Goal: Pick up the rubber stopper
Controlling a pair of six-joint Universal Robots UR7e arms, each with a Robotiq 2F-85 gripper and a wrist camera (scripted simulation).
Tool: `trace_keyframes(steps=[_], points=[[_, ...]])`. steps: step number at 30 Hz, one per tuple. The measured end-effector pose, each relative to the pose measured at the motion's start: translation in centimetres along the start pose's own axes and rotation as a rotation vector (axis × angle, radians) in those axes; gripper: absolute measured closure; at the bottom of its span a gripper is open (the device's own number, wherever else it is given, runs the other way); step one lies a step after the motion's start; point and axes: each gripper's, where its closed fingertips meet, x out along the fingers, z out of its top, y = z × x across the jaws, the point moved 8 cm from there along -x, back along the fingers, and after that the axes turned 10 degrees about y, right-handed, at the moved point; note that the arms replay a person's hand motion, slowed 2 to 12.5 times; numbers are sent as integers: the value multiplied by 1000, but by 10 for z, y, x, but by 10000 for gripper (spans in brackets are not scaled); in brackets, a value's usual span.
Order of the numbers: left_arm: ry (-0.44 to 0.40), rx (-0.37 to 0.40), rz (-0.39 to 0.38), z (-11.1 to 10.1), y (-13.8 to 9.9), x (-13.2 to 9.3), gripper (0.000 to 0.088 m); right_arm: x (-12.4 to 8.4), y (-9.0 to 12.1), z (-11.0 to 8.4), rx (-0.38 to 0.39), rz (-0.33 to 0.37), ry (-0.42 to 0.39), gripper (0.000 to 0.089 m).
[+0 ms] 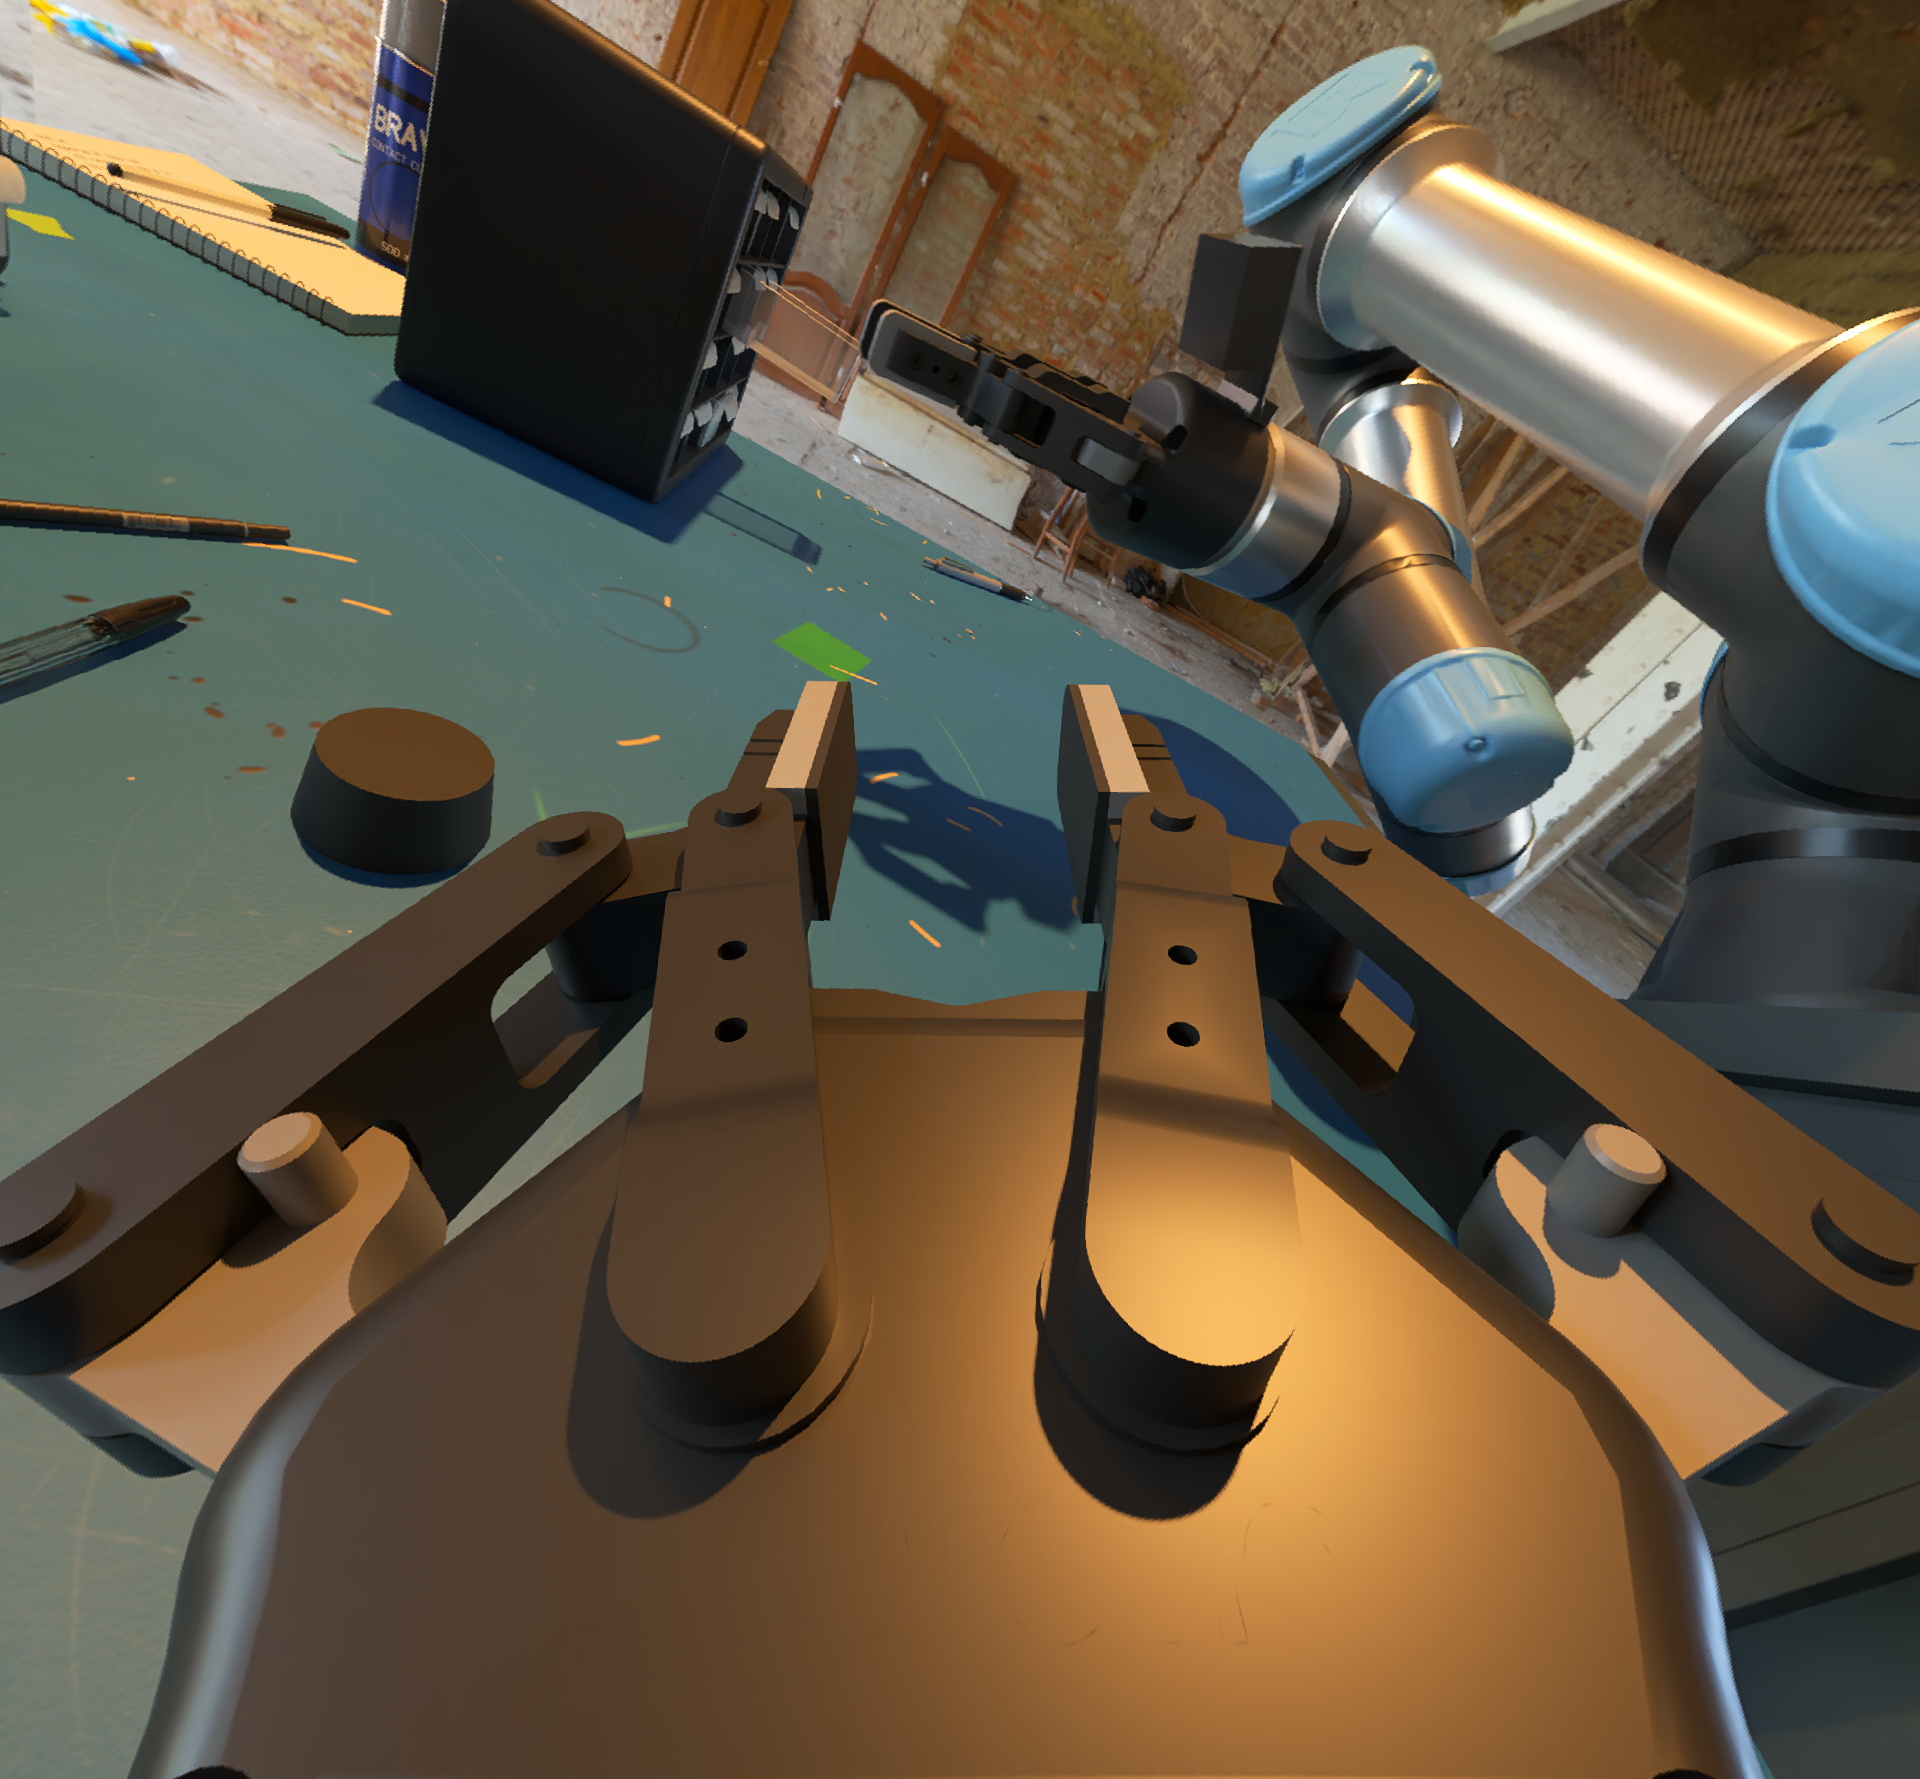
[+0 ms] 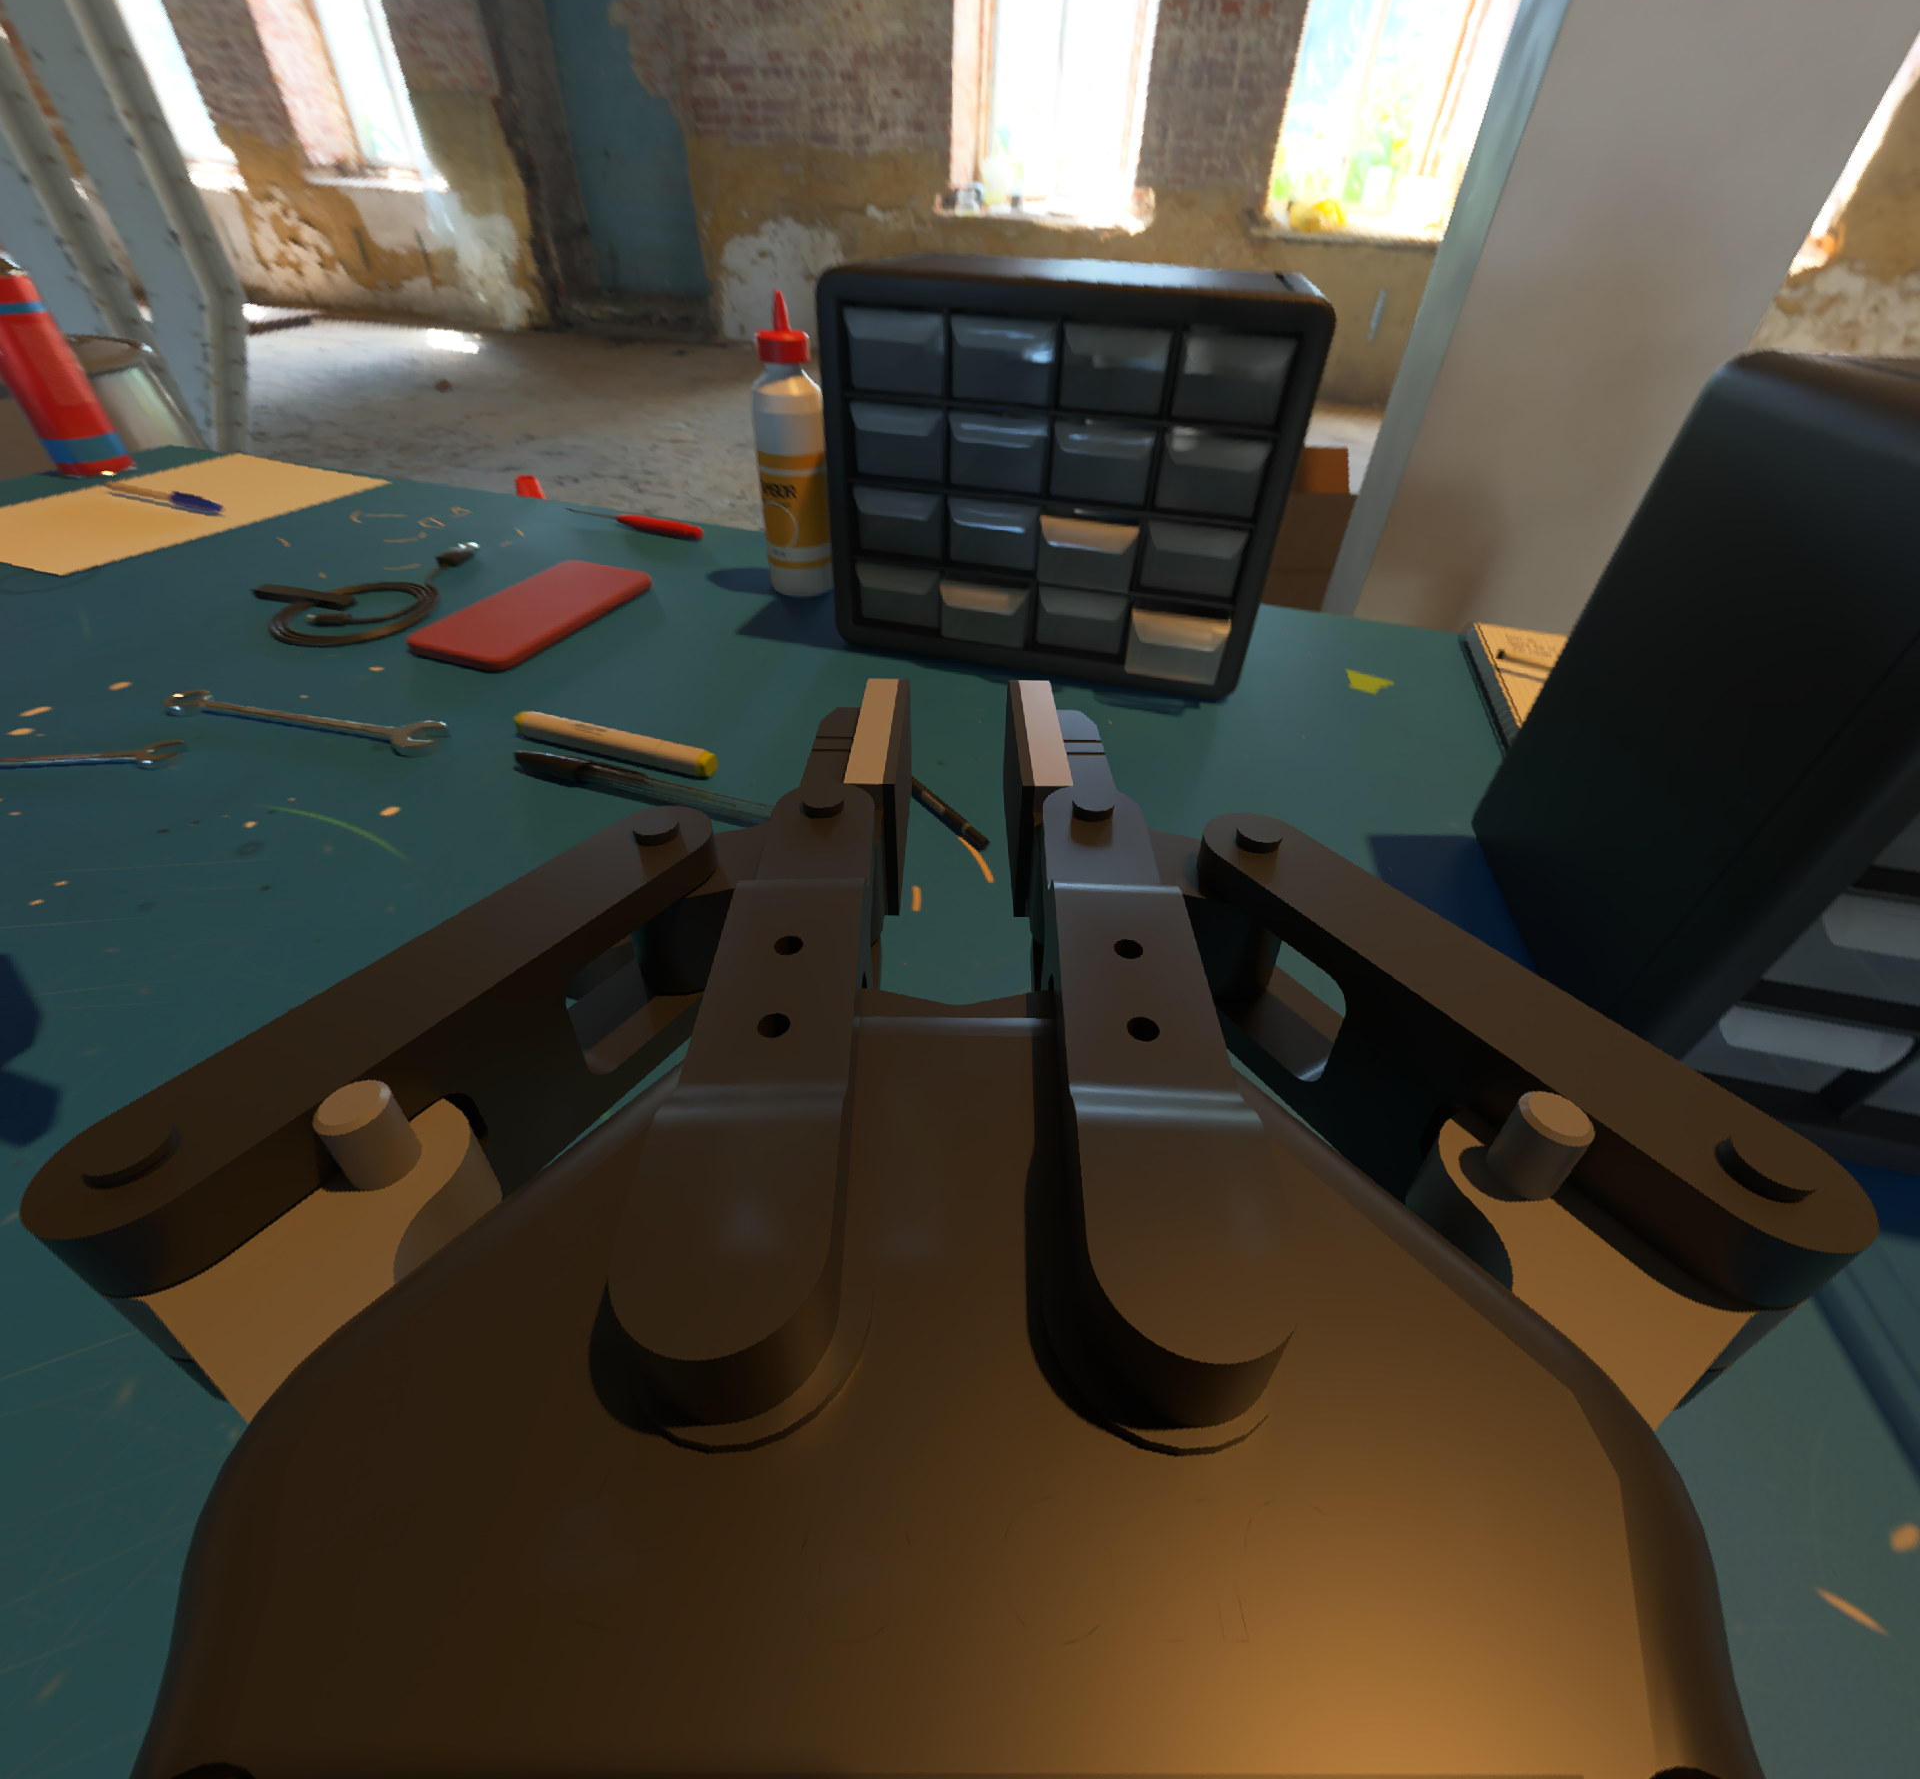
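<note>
The rubber stopper (image 1: 395, 789) is a dark, round, tapered plug standing on the teal table mat (image 1: 520, 586) in the left wrist view. My left gripper (image 1: 961, 721) is open and empty, low over the mat, with the stopper off to its left and apart from it. My right gripper (image 2: 956, 721) is open with a narrower gap and holds nothing; it hovers above the mat over a pen tip. The stopper does not show in the right wrist view. The right gripper also shows farther off in the left wrist view (image 1: 904, 358), raised above the table edge.
A black drawer cabinet (image 1: 582, 243) stands behind the stopper, with a blue can (image 1: 400, 119) and a spiral notebook (image 1: 208, 212). Pens (image 1: 135, 521) lie at left. The right wrist view shows a drawer cabinet (image 2: 1070, 472), a glue bottle (image 2: 790, 462), a red phone (image 2: 530, 612), wrenches (image 2: 312, 719) and a marker (image 2: 613, 742).
</note>
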Motion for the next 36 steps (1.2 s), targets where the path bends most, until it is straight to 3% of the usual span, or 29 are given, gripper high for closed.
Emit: trace_keyframes(steps=[6,16,27,36], points=[[-1,1,1,0,-1,-1,534,25,-31,-1,55,-85,112,728],[46,0,24,-5,0,-5,541,71,-64,-3,81,-127,307,726],[74,11,93,-11,2,-18,545,110,-77,-15,63,-125,524,727],[86,12,150,-16,6,-31,552,129,-77,-25,39,-104,639,727]])
